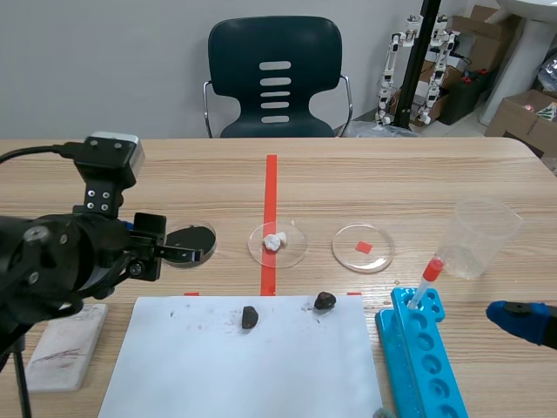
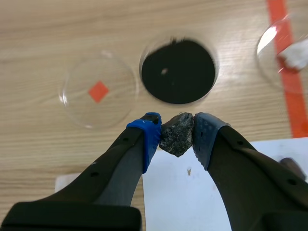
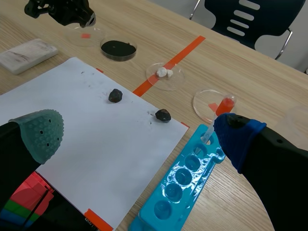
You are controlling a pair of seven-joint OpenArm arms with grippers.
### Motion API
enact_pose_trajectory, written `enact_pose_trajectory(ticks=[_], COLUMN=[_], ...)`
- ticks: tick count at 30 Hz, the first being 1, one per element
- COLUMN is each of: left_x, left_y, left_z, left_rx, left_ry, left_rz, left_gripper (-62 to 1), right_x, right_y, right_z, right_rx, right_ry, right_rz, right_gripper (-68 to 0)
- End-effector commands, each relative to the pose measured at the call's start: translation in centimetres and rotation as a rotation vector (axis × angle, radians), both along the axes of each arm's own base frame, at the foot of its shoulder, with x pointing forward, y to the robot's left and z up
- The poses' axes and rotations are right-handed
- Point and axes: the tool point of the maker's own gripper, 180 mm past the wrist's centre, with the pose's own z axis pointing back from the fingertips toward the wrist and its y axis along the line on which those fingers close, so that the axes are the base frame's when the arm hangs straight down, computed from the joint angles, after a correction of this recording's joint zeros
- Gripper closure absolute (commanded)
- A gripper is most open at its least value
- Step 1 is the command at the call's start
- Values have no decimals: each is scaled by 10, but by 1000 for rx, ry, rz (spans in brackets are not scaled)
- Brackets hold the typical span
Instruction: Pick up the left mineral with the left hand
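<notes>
My left gripper (image 2: 177, 139) is shut on a dark grey mineral (image 2: 176, 134), which it holds above the far left corner of the white paper (image 2: 192, 187). Ahead of it lie a dish of black powder (image 2: 178, 71) and a clear dish with a red square (image 2: 98, 90). In the scene view the left gripper (image 1: 161, 252) hangs raised at the left and the held mineral is hidden. Two dark minerals (image 1: 250, 317) (image 1: 325, 301) lie on the paper (image 1: 244, 366). My right gripper (image 3: 139, 139) stands open over the table's near right, nothing between its fingers.
A blue tube rack (image 1: 418, 357) holding a red-capped tube (image 1: 426, 280) stands at the right, with a plastic cup (image 1: 483, 237) behind it. Mid-table are a dish with white lumps (image 1: 278, 243) and a dish with a red square (image 1: 363, 248). A white block (image 1: 65, 344) lies near left.
</notes>
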Motion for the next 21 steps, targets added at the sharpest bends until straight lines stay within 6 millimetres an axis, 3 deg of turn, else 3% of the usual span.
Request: enact_pose_trajectory(ticks=[1,10,21], left_x=[-2,-50,-104], left_y=[5,-34,-51], left_z=[12,60,81], left_rx=[6,-83,-82], left_ry=[-62,-289,-363], left_rz=[-5,-342,-493], left_gripper=[-128,-128,-128], right_x=[3,3,3], right_y=[0,0,0], right_z=[8,8,8], right_rx=[13,13,13], right_ry=[-28,-28,-28], right_rz=[-3,-3,-3], right_gripper=[-679,-679,-679])
